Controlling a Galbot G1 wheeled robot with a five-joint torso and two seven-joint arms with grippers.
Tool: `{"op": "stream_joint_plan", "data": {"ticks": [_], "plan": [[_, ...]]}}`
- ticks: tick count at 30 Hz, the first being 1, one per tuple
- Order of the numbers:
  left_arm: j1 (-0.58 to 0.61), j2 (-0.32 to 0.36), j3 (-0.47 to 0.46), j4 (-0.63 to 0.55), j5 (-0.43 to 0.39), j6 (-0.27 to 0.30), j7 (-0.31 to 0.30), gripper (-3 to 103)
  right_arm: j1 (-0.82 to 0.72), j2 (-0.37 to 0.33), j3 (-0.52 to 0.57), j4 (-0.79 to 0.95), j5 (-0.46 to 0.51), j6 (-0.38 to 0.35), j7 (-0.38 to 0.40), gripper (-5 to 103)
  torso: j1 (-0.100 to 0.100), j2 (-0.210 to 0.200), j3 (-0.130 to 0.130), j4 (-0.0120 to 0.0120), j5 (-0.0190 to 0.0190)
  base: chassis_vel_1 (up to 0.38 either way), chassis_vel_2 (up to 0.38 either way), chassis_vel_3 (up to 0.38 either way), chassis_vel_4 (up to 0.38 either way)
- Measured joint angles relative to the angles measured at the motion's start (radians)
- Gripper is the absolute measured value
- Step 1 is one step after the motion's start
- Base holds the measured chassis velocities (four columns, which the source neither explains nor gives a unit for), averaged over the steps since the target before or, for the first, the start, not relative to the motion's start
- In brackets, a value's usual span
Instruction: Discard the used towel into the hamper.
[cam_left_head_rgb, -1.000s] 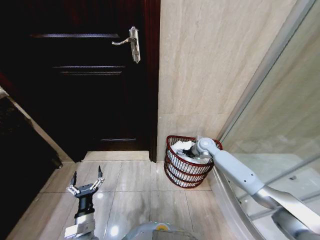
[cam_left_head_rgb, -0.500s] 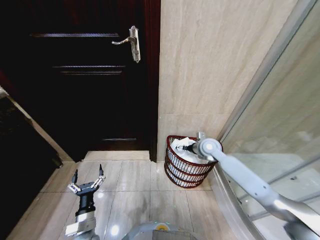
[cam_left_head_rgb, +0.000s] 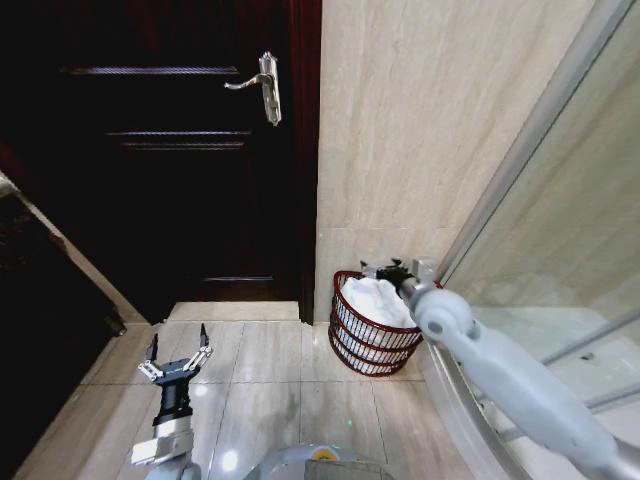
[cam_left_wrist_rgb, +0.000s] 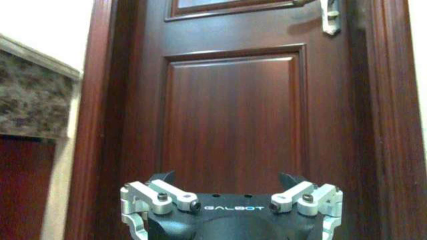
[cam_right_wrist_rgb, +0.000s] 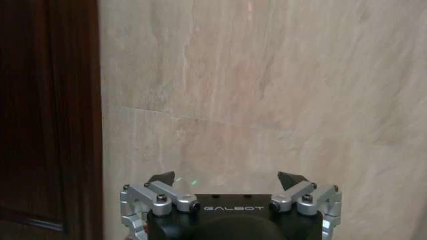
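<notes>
The hamper (cam_left_head_rgb: 368, 340), a dark reddish-brown slatted basket, stands on the floor against the beige wall, right of the door. The white towel (cam_left_head_rgb: 372, 298) lies bunched inside it. My right gripper (cam_left_head_rgb: 386, 270) hovers just above the hamper's far rim, apart from the towel. In the right wrist view the right gripper (cam_right_wrist_rgb: 227, 179) is open and empty, facing the tiled wall (cam_right_wrist_rgb: 267, 100). My left gripper (cam_left_head_rgb: 178, 352) hangs low over the floor tiles at the left, open and empty. In the left wrist view the left gripper (cam_left_wrist_rgb: 227, 177) faces the door (cam_left_wrist_rgb: 233, 120).
A dark wooden door (cam_left_head_rgb: 180, 150) with a silver lever handle (cam_left_head_rgb: 262, 88) fills the left. A glass shower partition (cam_left_head_rgb: 560, 260) runs along the right, close to the hamper. A dark cabinet (cam_left_head_rgb: 40, 320) sits at the far left. Floor tiles (cam_left_head_rgb: 270, 380) lie open in front.
My right gripper has risen out of the hamper and the arm has swung up, leaving the towel lying inside. The left arm has barely moved.
</notes>
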Motion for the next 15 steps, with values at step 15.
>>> {"op": "stream_joint_plan", "data": {"ticks": [15], "plan": [[-0.006, 0.017, 0.019, -0.106, -0.053, 0.158, 0.090, 100, -0.420, 0.271, 0.264, 0.082, -0.416, 0.202, -0.045, 100, 0.000, 0.000, 0.000, 0.0002, 0.0000, 0.000, 0.000, 0.000, 0.000]]}}
